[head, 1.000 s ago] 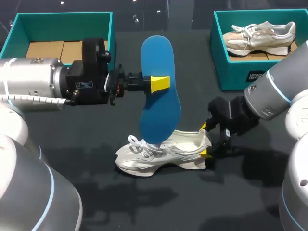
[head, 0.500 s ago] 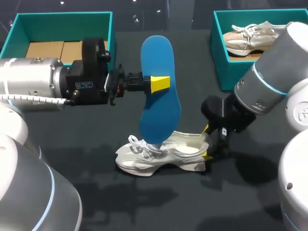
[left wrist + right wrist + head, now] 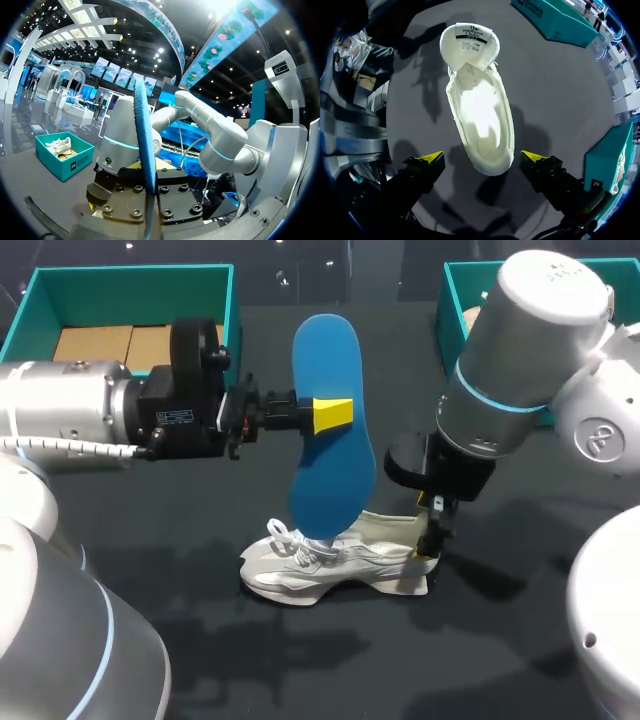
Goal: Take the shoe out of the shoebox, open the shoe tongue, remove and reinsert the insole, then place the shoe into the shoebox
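Head view is showing the white shoe standing on its sole on the dark tabletop, with its toe pointing left. It is sitting well apart from the empty shoebox at the far left, so the taking-out step is looking done.

Right wrist view is looking down into the shoe. The tongue is lying folded back and the inside is showing bare, so the tongue step and the pulling-out step are looking done too.

The left tool is pinching the blue insole by its edge and holding it up in the air. The insole's low end is hanging just over the laces.

The right tool is spread wide and is hanging over the heel, with one finger on each side, not touching it.

Two steps are probably waiting: sliding the insole back in, then putting the shoe into the shoebox. Another box is sitting at the far right, mostly hiding behind the right arm.
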Robot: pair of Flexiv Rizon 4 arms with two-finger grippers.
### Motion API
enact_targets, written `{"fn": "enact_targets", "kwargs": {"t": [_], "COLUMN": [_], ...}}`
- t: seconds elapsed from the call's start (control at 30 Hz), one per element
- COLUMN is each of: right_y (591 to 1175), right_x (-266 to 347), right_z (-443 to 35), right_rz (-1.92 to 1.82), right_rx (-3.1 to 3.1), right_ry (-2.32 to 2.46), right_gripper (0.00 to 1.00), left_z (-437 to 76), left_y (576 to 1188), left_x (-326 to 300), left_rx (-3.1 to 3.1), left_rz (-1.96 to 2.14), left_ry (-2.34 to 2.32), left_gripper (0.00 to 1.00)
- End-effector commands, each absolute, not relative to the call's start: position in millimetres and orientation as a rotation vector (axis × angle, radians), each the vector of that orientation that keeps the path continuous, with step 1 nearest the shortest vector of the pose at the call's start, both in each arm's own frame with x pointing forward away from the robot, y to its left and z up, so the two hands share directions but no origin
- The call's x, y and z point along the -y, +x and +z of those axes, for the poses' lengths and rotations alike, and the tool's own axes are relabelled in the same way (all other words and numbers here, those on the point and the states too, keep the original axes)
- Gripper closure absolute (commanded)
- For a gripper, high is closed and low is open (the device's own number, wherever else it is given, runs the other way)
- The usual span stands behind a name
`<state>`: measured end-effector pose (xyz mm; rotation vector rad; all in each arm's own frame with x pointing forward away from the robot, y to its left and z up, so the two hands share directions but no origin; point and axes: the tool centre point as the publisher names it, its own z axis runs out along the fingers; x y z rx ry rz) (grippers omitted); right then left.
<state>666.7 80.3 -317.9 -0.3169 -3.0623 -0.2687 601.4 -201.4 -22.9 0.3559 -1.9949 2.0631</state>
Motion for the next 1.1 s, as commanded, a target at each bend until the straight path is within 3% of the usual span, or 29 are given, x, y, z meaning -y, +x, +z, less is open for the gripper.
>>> {"fn": "enact_targets", "kwargs": {"t": [0.03, 0.73, 1.1], "right_y": [667, 685, 703], "right_x": [-90, -124, -140], "right_z": [-321, -310, -330], "right_rz": [-0.016, -0.002, -0.03], "right_rx": [3.073, 3.114, 3.142], "right_ry": [-0.305, -0.158, -0.105], "right_gripper": [0.0, 0.0, 0.0], "left_z": [-24, -24, -24], "left_y": [600, 600, 600], "left_x": [202, 202, 202], "left_rx": [1.992, 1.992, 1.992], "left_rz": [2.068, 2.068, 2.068], "left_ry": [0.358, 0.358, 0.358], "left_gripper": [1.0, 1.0, 1.0]}}
